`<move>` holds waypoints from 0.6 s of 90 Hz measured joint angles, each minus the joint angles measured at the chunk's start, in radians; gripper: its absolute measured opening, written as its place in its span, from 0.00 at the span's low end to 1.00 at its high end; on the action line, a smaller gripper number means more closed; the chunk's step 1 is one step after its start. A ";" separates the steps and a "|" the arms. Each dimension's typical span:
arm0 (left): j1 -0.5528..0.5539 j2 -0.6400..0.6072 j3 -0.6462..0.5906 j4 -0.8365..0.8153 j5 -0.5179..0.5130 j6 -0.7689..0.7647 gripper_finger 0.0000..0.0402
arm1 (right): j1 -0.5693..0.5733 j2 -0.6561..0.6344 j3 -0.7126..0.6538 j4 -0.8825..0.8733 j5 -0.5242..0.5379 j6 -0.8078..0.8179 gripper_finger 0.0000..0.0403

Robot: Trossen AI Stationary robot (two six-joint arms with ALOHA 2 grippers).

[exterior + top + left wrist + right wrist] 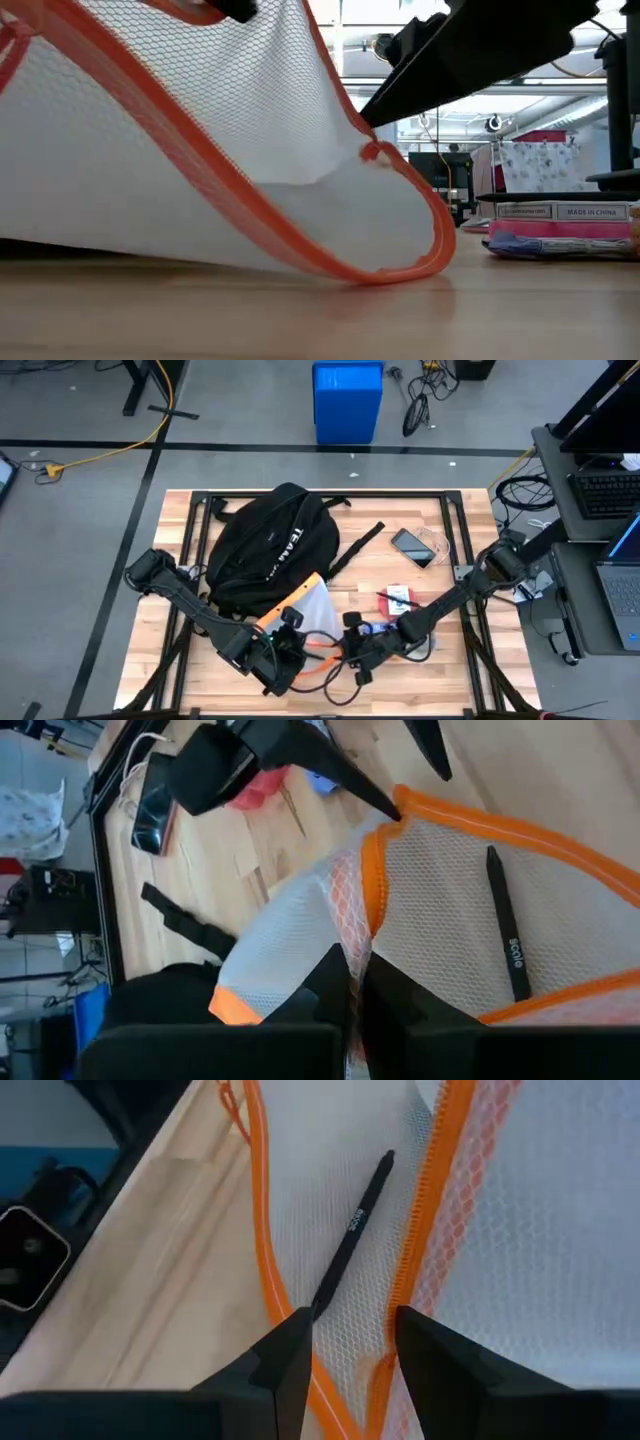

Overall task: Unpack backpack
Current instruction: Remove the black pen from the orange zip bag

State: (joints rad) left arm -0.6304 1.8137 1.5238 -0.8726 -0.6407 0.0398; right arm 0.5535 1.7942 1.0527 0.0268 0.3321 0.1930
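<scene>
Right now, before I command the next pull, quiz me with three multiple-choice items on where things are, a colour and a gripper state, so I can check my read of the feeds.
1. Where is the phone?
A. On the table, beside the backpack
B. Inside the pouch
C. On the floor

2. What colour is the trim of the mesh pouch?
A. Blue
B. Green
C. Orange

3. How is the left gripper?
A. Open, above the backpack
B. Shut on the mesh pouch
C. Out of every view

Answers:
1. A: the high view shows the phone on the wood, right of the backpack.
2. C: the orange edging shows in all four views.
3. B: the left wrist view shows its fingers pinched on the mesh.

The right gripper is open, with its fingers either side of the pouch's edge.
</scene>
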 joint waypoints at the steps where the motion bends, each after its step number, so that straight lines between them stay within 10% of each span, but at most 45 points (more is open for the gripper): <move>1: 0.000 0.000 0.000 0.000 0.000 -0.003 0.00 | 0.001 -0.003 0.000 0.000 0.000 0.000 0.32; 54: 0.008 0.000 0.000 0.001 -0.004 -0.010 0.00 | 0.002 0.055 0.048 0.014 -0.002 -0.015 0.32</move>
State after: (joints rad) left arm -0.6228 1.8137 1.5238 -0.8714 -0.6445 0.0296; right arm 0.5559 1.8494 1.1004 0.0407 0.3305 0.1779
